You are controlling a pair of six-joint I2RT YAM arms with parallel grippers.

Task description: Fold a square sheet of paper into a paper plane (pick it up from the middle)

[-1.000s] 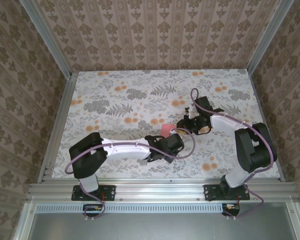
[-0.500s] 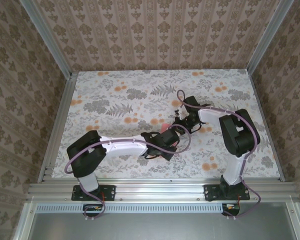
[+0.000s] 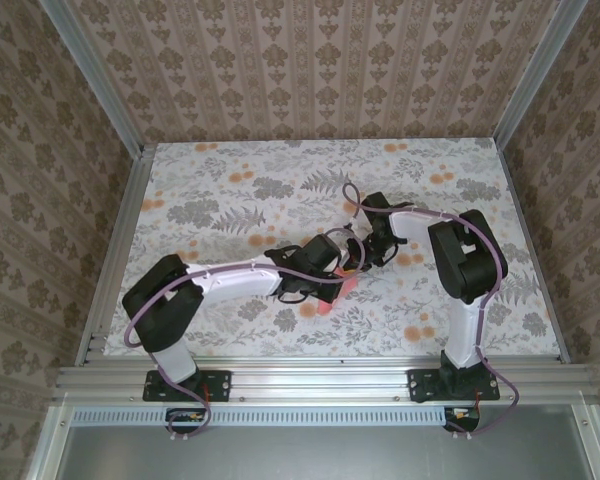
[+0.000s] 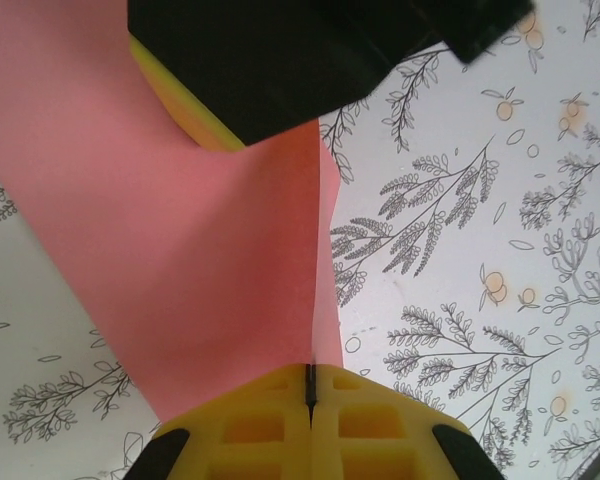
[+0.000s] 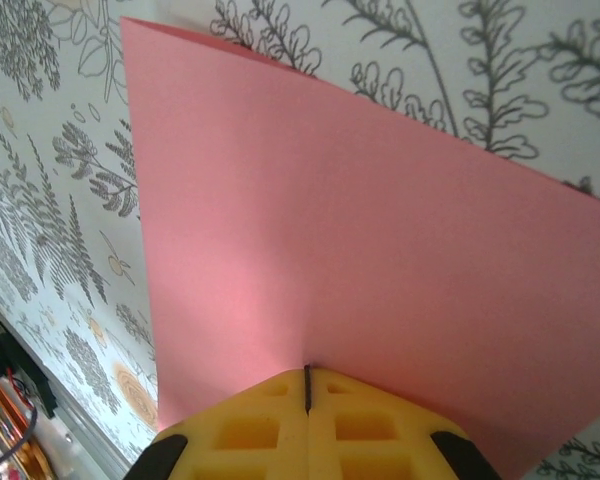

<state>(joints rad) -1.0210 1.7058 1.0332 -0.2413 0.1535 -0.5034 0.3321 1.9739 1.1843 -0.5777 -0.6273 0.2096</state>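
Seen from above, the left gripper, extended from 8 o'clock, and the right gripper, extended from 2 o'clock, meet just right of the middle of the floral table. The pink-red sheet of paper sits between them, and part of it shows toward 6 o'clock. In each wrist view, yellow fingers are clamped together on an edge of the sheet, and a straight crease runs toward 12 o'clock.

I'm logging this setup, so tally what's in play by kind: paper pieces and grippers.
Paper, the pink-red sheet: 1
Grippers, the left gripper and the right gripper, both shut on the pink-red sheet: 2
Total: 3
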